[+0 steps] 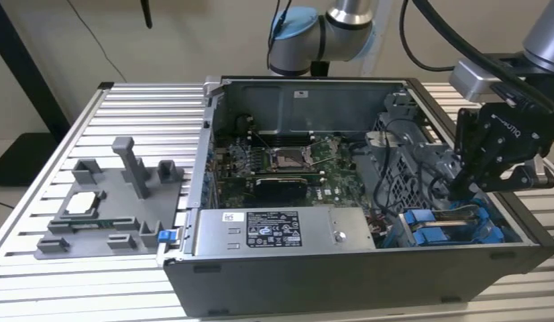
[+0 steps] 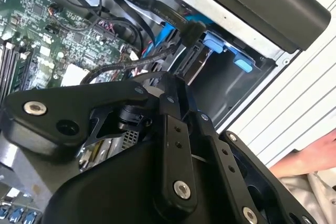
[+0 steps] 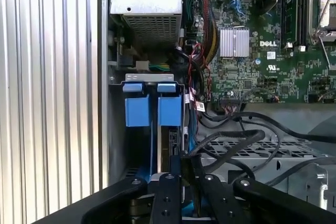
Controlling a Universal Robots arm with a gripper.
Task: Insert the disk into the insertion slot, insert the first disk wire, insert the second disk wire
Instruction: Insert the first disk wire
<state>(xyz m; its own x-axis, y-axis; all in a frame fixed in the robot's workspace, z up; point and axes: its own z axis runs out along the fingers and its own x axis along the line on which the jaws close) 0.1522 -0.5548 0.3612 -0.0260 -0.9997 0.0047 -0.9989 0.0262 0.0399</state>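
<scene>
— How far along are you?

— The disk [image 3: 169, 111] sits in the insertion slot [image 3: 149, 78], right in front of my gripper [image 3: 182, 160]. That part looks done. I think the wires are not plugged in yet (I can't see the plugs well).

— And the gripper?

— Its tips are pressed together. A black wire [image 3: 231, 142] runs right into them, so I think I am pinching it, just beside the disk.

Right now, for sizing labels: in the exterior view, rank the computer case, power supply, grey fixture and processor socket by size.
1. computer case
2. grey fixture and power supply: look alike, not ranked
3. processor socket
</scene>
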